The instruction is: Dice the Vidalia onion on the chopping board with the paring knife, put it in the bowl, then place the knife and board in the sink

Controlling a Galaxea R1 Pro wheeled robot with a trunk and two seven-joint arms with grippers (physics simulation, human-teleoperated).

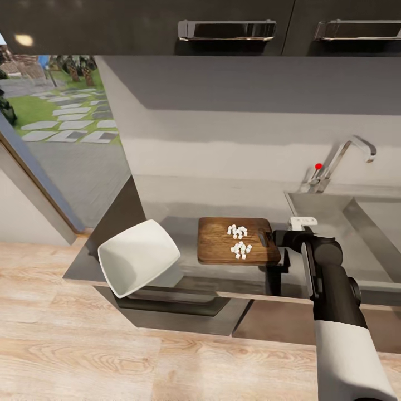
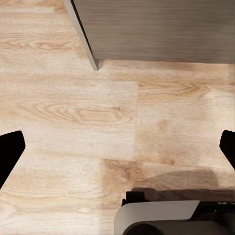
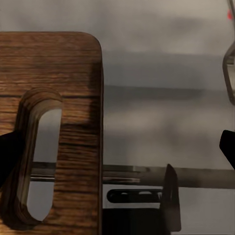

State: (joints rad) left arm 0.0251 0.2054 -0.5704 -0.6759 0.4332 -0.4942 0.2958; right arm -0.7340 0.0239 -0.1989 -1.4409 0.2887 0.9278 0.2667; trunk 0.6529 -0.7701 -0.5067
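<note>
The dark wooden chopping board (image 1: 223,245) lies on the grey countertop (image 1: 178,214), with several small white pieces of diced onion (image 1: 238,240) on it. My right gripper (image 1: 273,239) hangs open at the board's right end, by the slot-shaped handle hole (image 3: 41,161); the right gripper (image 3: 117,152) has its fingers spread wide. A dark pointed shape (image 3: 171,196) stands beside the board; I cannot tell if it is the paring knife. The white bowl (image 1: 139,259) sits tilted at the countertop's left front corner. The sink (image 1: 334,223) is to the right. My left gripper (image 2: 117,152) is open over the floor.
A chrome tap (image 1: 342,159) with a red knob (image 1: 318,165) stands behind the sink. Dark wall cabinets (image 1: 223,25) hang overhead. Light wood floor (image 1: 72,345) runs along the front, and a grey cabinet corner (image 2: 147,29) is near the left arm.
</note>
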